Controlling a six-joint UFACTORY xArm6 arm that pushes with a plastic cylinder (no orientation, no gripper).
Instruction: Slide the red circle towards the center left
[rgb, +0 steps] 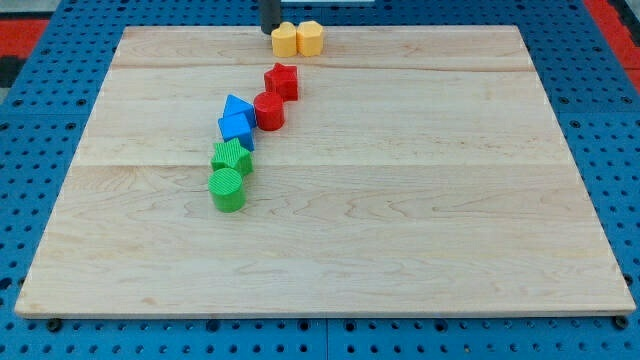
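My tip (270, 29) sits at the view's top edge of the wooden board (420, 200), just left of two yellow blocks and close against the nearer one — whether it touches I cannot tell. There is no hand to open or close here; the arm ends in a bare dark rod, and it has hold of nothing.

The left yellow block (285, 39) and the right yellow block (310, 37) stand side by side, touching; their exact shapes are hard to make out.

The red circle (269, 110) lies left of the board's centre, in the upper half, well apart from my tip. The red star (283, 80) is just above and to its right, touching or nearly so. On the circle's left are a blue triangle (236, 104) and, just below that, a blue block (237, 128) — both pressed close together and the circle close against them.

Further down the same slanting line come a green star-like block (232, 156) and a green circle (227, 189), touching each other.

The board rests on a blue pegboard surface (40, 140).
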